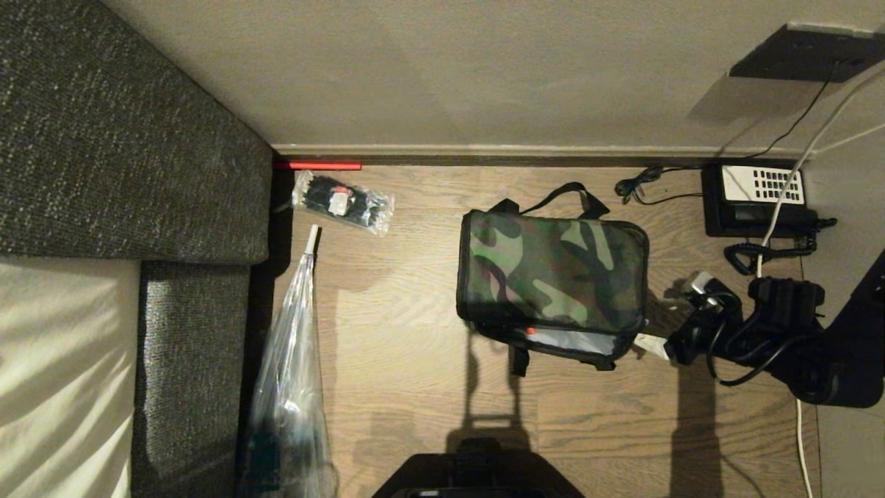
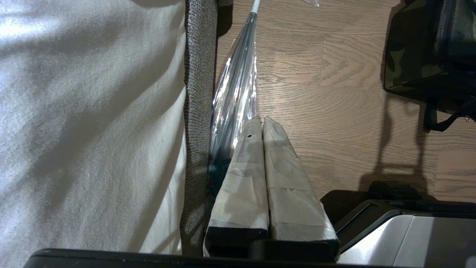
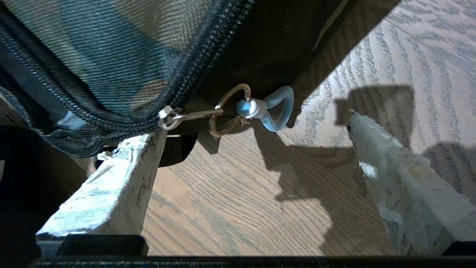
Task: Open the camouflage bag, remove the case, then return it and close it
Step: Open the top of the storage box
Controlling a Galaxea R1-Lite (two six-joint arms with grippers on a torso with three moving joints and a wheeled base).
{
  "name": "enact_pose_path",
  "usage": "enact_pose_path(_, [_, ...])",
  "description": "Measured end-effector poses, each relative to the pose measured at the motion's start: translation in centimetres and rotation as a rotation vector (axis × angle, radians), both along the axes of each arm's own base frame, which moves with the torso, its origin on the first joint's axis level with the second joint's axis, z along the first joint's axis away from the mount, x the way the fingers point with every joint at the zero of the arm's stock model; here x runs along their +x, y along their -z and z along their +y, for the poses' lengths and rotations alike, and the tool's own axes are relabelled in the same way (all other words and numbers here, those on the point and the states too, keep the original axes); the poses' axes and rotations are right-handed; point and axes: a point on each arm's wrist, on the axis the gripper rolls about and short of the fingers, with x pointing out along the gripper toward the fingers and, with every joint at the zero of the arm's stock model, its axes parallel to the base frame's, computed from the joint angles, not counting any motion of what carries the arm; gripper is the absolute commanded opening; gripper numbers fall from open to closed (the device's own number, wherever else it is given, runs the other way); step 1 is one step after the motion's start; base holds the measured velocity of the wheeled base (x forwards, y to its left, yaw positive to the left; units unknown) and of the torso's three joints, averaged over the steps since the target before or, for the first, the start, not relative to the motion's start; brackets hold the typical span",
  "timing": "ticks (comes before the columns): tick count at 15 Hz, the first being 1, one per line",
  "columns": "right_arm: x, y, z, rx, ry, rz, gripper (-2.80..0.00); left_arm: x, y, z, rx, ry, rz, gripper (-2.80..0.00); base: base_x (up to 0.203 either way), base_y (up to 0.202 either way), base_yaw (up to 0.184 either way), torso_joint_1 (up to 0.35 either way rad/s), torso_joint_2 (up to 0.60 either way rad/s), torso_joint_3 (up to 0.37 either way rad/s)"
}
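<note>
The camouflage bag (image 1: 553, 273) lies on the wood floor, its lid down, with a strip of pale grey lining and a red spot showing along its near edge. The case is hidden. My right gripper (image 1: 674, 315) sits low at the bag's right near corner, open. In the right wrist view the zipper pull (image 3: 186, 115), its metal ring (image 3: 228, 109) and a blue cord loop (image 3: 271, 109) hang just ahead of the right gripper (image 3: 251, 130), touching neither taped finger. My left gripper (image 2: 262, 124) is parked beside the sofa, shut and empty.
A black desk telephone (image 1: 757, 197) with coiled cord stands by the wall at the back right. A plastic-wrapped umbrella (image 1: 290, 360) and a clear packet (image 1: 342, 200) lie left of the bag. The grey sofa (image 1: 124, 138) fills the left side.
</note>
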Motion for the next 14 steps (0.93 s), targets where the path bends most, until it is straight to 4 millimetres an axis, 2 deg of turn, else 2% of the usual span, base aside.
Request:
enact_pose_path(13, [0.57, -0.31, -0.42, 0.001, 0.014, -0.024, 0.00, 0.00, 0.00, 0.00, 0.000, 0.000, 0.000, -2.80, 0.000, 0.000, 0.000, 0.000, 0.00, 0.000])
enact_pose_path(14, [0.47, -0.18, -0.45, 0.003, 0.017, -0.013, -2.80, 0.00, 0.00, 0.00, 0.000, 0.000, 0.000, -2.80, 0.000, 0.000, 0.000, 0.000, 0.00, 0.000])
